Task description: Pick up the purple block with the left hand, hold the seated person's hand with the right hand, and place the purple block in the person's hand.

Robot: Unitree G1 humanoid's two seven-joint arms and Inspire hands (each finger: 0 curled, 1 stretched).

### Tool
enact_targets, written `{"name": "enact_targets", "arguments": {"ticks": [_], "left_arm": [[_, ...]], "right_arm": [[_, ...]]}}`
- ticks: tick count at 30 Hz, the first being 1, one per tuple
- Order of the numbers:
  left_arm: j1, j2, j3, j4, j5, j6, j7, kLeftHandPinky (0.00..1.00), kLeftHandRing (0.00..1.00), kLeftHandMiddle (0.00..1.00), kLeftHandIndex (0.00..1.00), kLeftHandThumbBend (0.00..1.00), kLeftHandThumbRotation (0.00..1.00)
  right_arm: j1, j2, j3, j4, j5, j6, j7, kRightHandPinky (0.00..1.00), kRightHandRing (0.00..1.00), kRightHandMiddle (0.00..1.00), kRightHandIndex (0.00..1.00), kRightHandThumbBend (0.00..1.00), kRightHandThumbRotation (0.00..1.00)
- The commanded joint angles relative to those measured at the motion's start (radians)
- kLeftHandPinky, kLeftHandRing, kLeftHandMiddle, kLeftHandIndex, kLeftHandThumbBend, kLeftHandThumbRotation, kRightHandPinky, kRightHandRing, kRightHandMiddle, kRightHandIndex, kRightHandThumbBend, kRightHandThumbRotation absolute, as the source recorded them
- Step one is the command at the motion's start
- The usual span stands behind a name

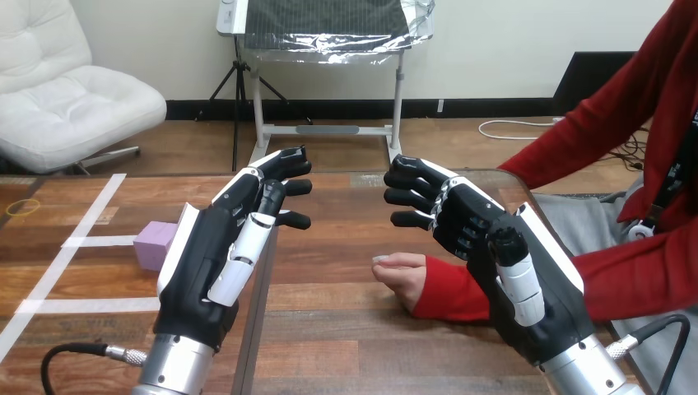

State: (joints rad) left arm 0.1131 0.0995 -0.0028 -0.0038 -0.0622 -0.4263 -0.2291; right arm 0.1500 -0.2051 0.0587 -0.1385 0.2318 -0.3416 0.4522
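Fingers (286,161) relaxed: left hand (206,255), right hand (486,226) over wooden table (346,337).

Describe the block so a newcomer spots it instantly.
Start at the wooden table, left half, where white tape lines run. The block sits at the end of one strip, just left of the left hand. It is the only lilac cube there.

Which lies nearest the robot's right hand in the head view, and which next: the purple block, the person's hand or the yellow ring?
1. Person's hand, just left of the right hand.
2. Purple block, across the table, at left.
3. Yellow ring, far left edge.
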Motion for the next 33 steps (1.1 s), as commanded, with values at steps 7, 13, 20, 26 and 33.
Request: {"name": "enact_targets", "arguments": {"ticks": [7, 13, 20, 26, 33], "left_arm": [[-0.100, 0.023, 0.009, 0.030, 0.058, -0.041, 0.026, 0.61, 0.78, 0.81, 0.80, 0.37, 0.87], [-0.189, 0.072, 0.034, 0.138, 0.134, -0.073, 0.064, 0.64, 0.80, 0.83, 0.81, 0.40, 0.87], [-0.284, 0.123, 0.049, 0.252, 0.232, -0.068, 0.133, 0.65, 0.81, 0.84, 0.82, 0.53, 0.84], [-0.366, 0.172, 0.044, 0.339, 0.289, -0.021, 0.161, 0.70, 0.85, 0.88, 0.85, 0.58, 0.82], [-0.474, 0.221, 0.025, 0.491, 0.347, -0.043, 0.209, 0.79, 0.90, 0.92, 0.90, 0.62, 0.78]], "right_arm": [[-0.045, -0.020, -0.022, -0.065, 0.011, 0.017, 0.002, 0.79, 0.84, 0.85, 0.85, 0.93, 1.00], [-0.042, -0.019, -0.023, -0.070, 0.013, 0.029, 0.005, 0.79, 0.84, 0.86, 0.85, 0.93, 1.00], [-0.045, -0.019, -0.022, -0.061, 0.003, 0.012, 0.010, 0.79, 0.85, 0.86, 0.85, 0.93, 1.00], [-0.049, -0.017, -0.021, -0.052, 0.008, 0.000, 0.020, 0.79, 0.85, 0.86, 0.85, 0.91, 1.00], [-0.047, -0.017, -0.022, -0.051, 0.007, 0.000, 0.026, 0.78, 0.85, 0.86, 0.85, 0.91, 1.00]]}}
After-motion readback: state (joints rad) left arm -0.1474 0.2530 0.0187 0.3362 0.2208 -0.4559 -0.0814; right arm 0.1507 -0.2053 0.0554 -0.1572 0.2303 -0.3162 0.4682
